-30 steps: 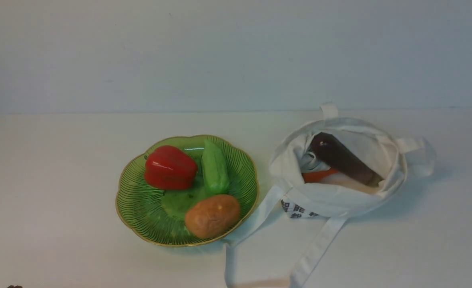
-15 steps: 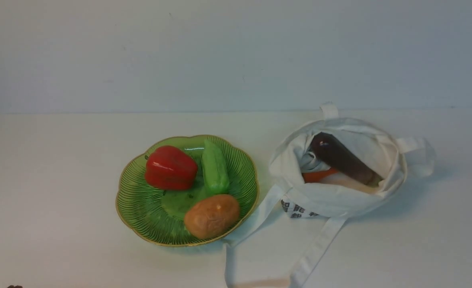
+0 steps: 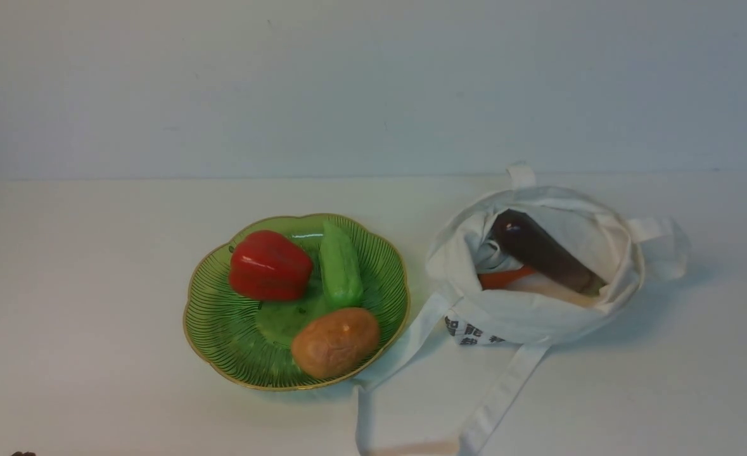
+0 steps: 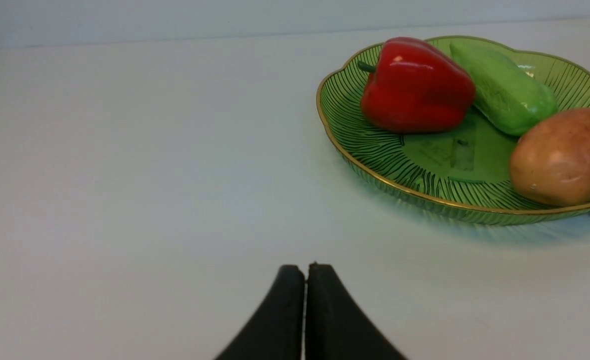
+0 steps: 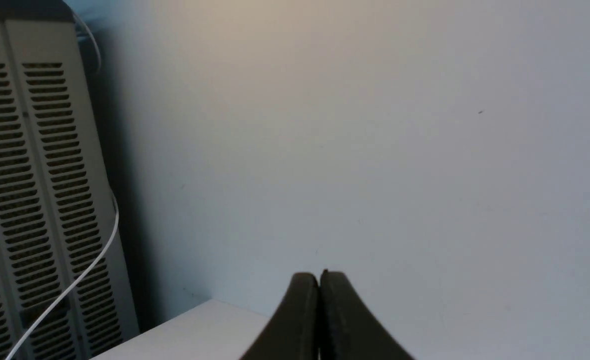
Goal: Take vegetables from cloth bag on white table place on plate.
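While the closed, empty left gripper (image 4: 306,272) has pepper (image 3: 270,265), cucumber (image 3: 340,265) and potato (image 3: 336,342) plated ahead, aubergine (image 3: 541,248) and carrot (image 3: 505,278) remain bagged beyond the closed, empty right gripper (image 5: 320,280).

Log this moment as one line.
left gripper: shut, empty | right gripper: shut, empty | plate: pepper, green vegetable, potato | cloth bag: eggplant, carrot

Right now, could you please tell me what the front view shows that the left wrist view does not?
Only front view: the aubergine and carrot inside the cloth bag.
Only left wrist view: the left end effector, shut.
Both: the plate, red pepper, green vegetable, potato and white table.
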`<state>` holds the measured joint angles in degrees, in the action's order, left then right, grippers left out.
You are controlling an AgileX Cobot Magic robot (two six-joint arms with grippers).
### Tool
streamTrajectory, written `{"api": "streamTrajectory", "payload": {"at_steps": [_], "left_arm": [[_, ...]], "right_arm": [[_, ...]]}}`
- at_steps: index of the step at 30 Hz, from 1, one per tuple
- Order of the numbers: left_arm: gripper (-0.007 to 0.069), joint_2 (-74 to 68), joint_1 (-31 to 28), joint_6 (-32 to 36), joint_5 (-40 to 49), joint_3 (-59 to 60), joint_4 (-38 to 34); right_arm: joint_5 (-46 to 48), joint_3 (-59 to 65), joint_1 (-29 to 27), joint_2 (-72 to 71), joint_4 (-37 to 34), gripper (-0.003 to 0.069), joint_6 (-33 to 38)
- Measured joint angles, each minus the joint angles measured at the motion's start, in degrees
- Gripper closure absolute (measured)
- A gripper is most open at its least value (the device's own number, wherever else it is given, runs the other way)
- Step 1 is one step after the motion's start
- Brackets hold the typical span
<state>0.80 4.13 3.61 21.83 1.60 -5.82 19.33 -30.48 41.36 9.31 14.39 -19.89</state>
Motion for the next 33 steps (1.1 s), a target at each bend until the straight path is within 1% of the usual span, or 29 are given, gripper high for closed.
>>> {"api": "streamTrajectory", "payload": {"at_steps": [1,2,4,5,7,11,14,15,16,17,18,20,21,25,28,31,33], "left_arm": [[0.0633,0.0,0.0,0.0,0.0,0.0,0.0],[0.0633,0.0,0.0,0.0,0.0,0.0,0.0],[0.0633,0.0,0.0,0.0,0.0,0.0,0.0],[0.0633,0.0,0.0,0.0,0.0,0.0,0.0],[0.0633,0.0,0.0,0.0,0.0,0.0,0.0],[0.0633,0.0,0.0,0.0,0.0,0.0,0.0],[0.0633,0.0,0.0,0.0,0.0,0.0,0.0],[0.0633,0.0,0.0,0.0,0.0,0.0,0.0],[0.0633,0.0,0.0,0.0,0.0,0.0,0.0],[0.0633,0.0,0.0,0.0,0.0,0.0,0.0],[0.0633,0.0,0.0,0.0,0.0,0.0,0.0],[0.0633,0.0,0.0,0.0,0.0,0.0,0.0],[0.0633,0.0,0.0,0.0,0.0,0.0,0.0],[0.0633,0.0,0.0,0.0,0.0,0.0,0.0],[0.0633,0.0,0.0,0.0,0.0,0.0,0.0],[0.0633,0.0,0.0,0.0,0.0,0.0,0.0],[0.0633,0.0,0.0,0.0,0.0,0.0,0.0]], "right_arm": [[-0.13,0.0,0.0,0.0,-4.14,0.0673,5.19],[-0.13,0.0,0.0,0.0,-4.64,0.0673,5.81],[-0.19,0.0,0.0,0.0,-10.61,0.0673,13.32],[-0.19,0.0,0.0,0.0,-11.84,0.0673,15.11],[-0.25,0.0,0.0,0.0,-13.71,0.0673,16.88],[-0.25,0.12,-0.12,-0.26,-14.73,0.0673,17.65],[-0.48,1.0,-2.83,-0.94,-14.79,0.0673,17.79],[-0.7,2.18,-6.76,-1.07,-14.79,0.0673,17.86],[-0.72,2.99,-8.46,-1.1,-14.79,0.0673,17.86],[-0.72,4.2,-11.44,-1.1,-14.79,0.0673,17.89],[-0.72,6.2,-16.57,-1.1,-14.39,0.0673,17.97],[-0.72,7.89,-19.81,-1.1,-14.39,0.0673,18.03],[-0.72,10.16,-23.53,-1.1,-13.91,0.0673,18.15],[-0.57,19.22,-33.94,-2.09,-13.03,0.0673,18.21],[-0.43,25.91,-38.61,-4.38,-12.76,0.0673,18.69],[0.18,30.8,-40.21,-7.22,-12.75,0.0673,18.85],[1.48,31.85,-40.4,-9.09,-12.75,0.0673,18.92]]}}
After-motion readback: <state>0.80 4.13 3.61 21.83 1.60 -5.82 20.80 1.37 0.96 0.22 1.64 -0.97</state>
